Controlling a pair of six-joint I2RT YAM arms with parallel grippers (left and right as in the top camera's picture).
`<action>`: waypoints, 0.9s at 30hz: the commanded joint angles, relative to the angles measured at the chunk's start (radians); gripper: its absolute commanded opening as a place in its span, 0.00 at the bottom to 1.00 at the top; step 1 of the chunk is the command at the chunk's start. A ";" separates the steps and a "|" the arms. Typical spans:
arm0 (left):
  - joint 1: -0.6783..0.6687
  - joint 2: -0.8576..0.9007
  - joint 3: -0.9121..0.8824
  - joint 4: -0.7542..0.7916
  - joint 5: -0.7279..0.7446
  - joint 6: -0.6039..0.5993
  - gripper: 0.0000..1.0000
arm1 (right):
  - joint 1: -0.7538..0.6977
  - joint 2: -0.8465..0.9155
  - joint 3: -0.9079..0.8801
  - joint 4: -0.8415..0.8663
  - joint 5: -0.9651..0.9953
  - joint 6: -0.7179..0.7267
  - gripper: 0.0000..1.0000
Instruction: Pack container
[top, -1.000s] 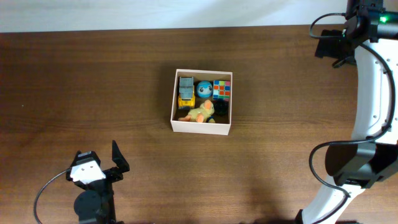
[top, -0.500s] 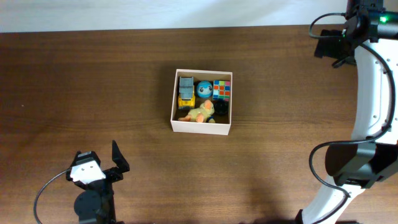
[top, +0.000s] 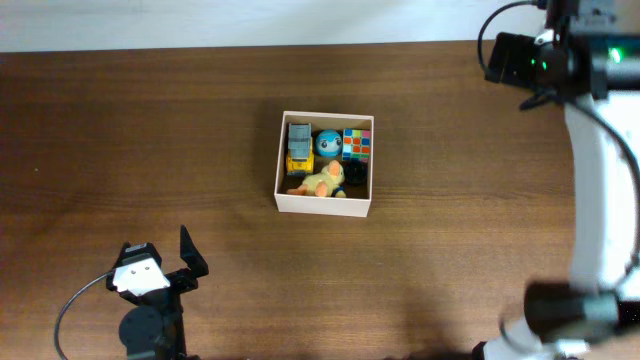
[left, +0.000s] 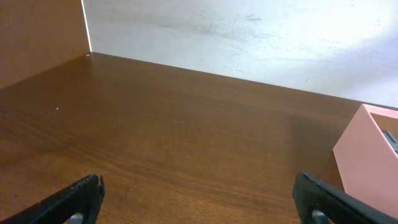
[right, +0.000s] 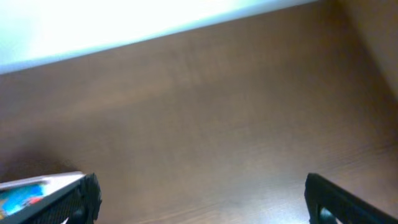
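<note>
The container (top: 323, 205) sits mid-way across the tabletop (top: 150, 130): one square, shallow, white-walled open box. In it I count five toys: one truck (top: 298, 146), one blue ball (top: 328, 143) and one colour cube (top: 356, 144) along the far side, then one yellow plush (top: 322, 181) and one black piece (top: 356, 176) nearer me. My left tool (left: 199, 199) and right tool (right: 202, 196) both gape wide, empty.
</note>
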 joint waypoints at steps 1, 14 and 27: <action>0.006 -0.010 -0.014 0.003 0.018 0.002 0.99 | 0.025 -0.195 -0.187 0.095 -0.002 0.007 0.99; 0.006 -0.010 -0.014 0.003 0.018 0.002 0.99 | 0.137 -0.885 -1.065 0.579 -0.048 -0.022 0.99; 0.006 -0.010 -0.014 0.003 0.018 0.002 0.99 | 0.173 -1.415 -1.714 0.995 -0.185 -0.161 0.99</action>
